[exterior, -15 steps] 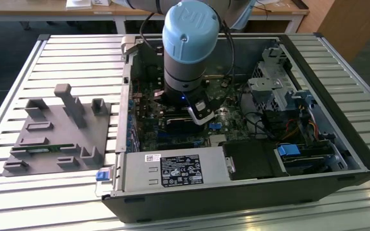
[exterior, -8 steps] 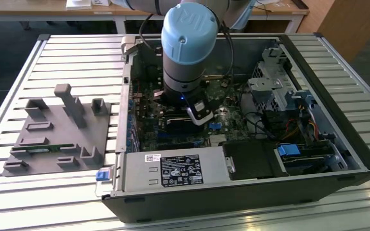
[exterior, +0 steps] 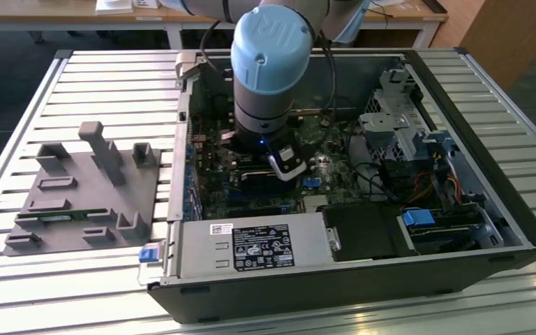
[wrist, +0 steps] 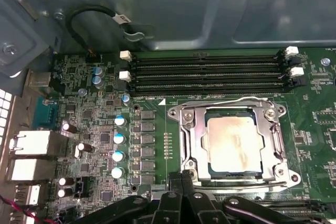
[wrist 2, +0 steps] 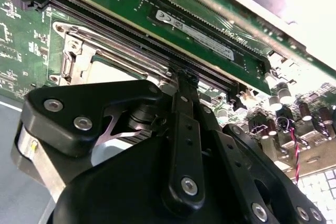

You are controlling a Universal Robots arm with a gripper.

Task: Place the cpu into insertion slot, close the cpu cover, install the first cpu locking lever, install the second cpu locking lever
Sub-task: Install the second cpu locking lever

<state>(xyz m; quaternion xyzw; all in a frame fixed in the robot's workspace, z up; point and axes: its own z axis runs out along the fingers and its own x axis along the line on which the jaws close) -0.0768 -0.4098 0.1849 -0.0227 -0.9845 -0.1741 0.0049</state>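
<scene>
In the first wrist view the cpu (wrist: 233,142) lies flat in the insertion slot (wrist: 173,113) on the green board, its metal top smeared tan. The cpu cover (wrist: 193,140) lies down over it as a silver frame. One thin locking lever (wrist: 226,100) runs along the socket's side by the empty memory slots. Another locking lever (wrist: 247,184) runs along the opposite side. My gripper (wrist: 182,178) is shut, its black fingertips together at that opposite side's corner, touching the socket edge. The second wrist view shows the gripper (wrist 2: 185,75) pressed against the socket rim beside the cover (wrist 2: 73,56).
The arm (exterior: 268,84) reaches down into the open computer case (exterior: 505,216). Empty memory slots (wrist: 210,72) and a fitted memory module (wrist 2: 199,32) flank the socket. Capacitors (wrist: 119,137), a power supply (exterior: 249,248) and a drive cage (exterior: 389,125) crowd around. A grey fixture (exterior: 82,188) sits outside.
</scene>
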